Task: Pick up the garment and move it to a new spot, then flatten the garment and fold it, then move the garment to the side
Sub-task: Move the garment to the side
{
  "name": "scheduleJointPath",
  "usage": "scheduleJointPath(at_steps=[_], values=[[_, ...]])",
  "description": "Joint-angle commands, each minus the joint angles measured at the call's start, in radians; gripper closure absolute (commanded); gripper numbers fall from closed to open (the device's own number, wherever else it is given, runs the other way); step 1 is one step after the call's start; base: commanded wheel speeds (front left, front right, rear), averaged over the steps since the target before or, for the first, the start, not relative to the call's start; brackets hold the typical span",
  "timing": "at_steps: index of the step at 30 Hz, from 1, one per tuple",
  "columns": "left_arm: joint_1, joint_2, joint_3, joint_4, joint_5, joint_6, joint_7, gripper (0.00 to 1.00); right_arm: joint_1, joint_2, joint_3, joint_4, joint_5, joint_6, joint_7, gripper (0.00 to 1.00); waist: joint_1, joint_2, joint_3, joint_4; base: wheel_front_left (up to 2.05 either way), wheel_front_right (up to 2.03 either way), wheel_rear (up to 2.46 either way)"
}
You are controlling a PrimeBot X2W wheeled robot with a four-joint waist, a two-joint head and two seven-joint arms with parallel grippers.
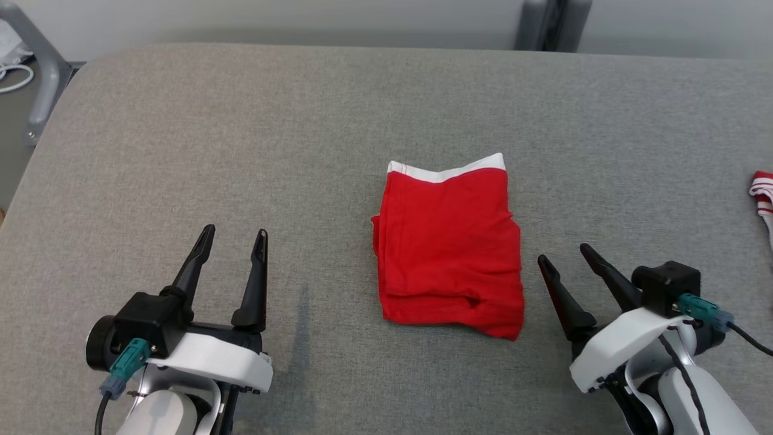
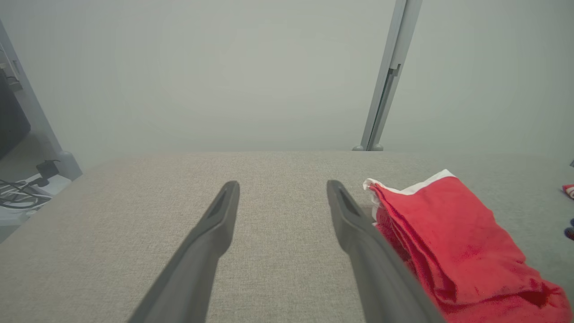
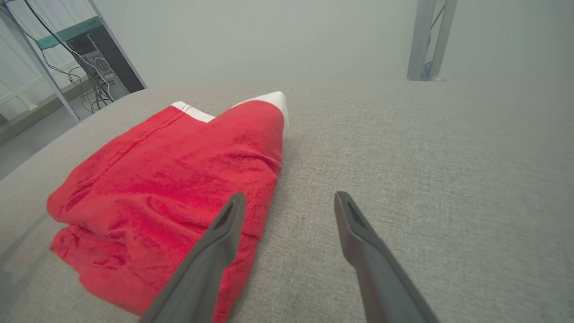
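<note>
The red garment point(image 1: 450, 248) lies at the middle of the frame on the grey bench point(image 1: 241, 133), folded into a compact rectangle with its white waistband point(image 1: 447, 172) toward the top. The left gripper point(image 1: 235, 231) sits at the lower left, well apart from the cloth, jaws apart and empty. The right gripper point(image 1: 563, 252) sits at the lower right, just beside the garment's edge, jaws also apart and empty. Folding looks done, so the move to the side appears to be what remains. That calls for pinching all the layers at one edge so the fold holds. A striped cloth point(image 1: 763, 193) lies at the right edge.
</note>
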Motion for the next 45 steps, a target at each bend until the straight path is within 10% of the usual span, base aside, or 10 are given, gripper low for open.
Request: scheduleJointPath(at_steps=[1, 12, 13, 14, 15, 25, 45], values=[[-0.022, -0.004, -0.003, 0.011, 0.002, -0.009, -0.007, 0.0, -0.029, -0.01, 0.022, 0.032, 0.012, 0.0, -0.012, 0.0, 0.0, 0.0, 0.039, 0.031, 0.0, 0.0, 0.0], [-0.081, -0.035, -0.027, 0.075, 0.001, -0.039, -0.033, 0.0, -0.143, -0.036, 0.202, 0.19, 0.134, 0.0, 0.002, 0.0, 0.0, 0.0, 0.055, 0.044, 0.0, 0.0, 0.0], [-0.083, -0.037, -0.029, 0.079, 0.0, -0.043, -0.033, 0.0, -0.15, -0.039, 0.21, 0.204, 0.144, 0.0, 0.005, 0.28, 0.0, 0.0, 0.054, 0.044, 0.0, 0.0, 0.0], [-0.085, -0.037, -0.031, 0.083, 0.0, -0.043, -0.035, 0.0, -0.156, -0.042, 0.22, 0.214, 0.158, 0.0, 0.01, 0.78, 0.0, 0.0, 0.052, 0.044, 0.0, 0.0, 0.0], [-0.088, -0.038, -0.032, 0.086, 0.001, -0.045, -0.036, 0.0, -0.163, -0.043, 0.233, 0.222, 0.176, 0.0, 0.016, 1.0, 0.0, 0.0, 0.051, 0.044, 0.0, 0.0, 0.0], [-0.084, -0.025, -0.023, 0.083, -0.005, -0.037, -0.041, 0.0, -0.18, -0.128, 0.272, 0.221, 0.244, 0.0, 0.002, 1.0, 0.0, 0.0, 0.032, 0.008, 0.0, 0.0, 0.0], [-0.112, 0.034, -0.008, -0.018, 0.006, -0.016, 0.014, 0.0, -0.181, -0.283, 0.241, 0.073, 0.207, 0.0, 0.079, 1.0, 0.0, 0.0, 0.085, -0.387, 0.0, 0.0, 0.0]])
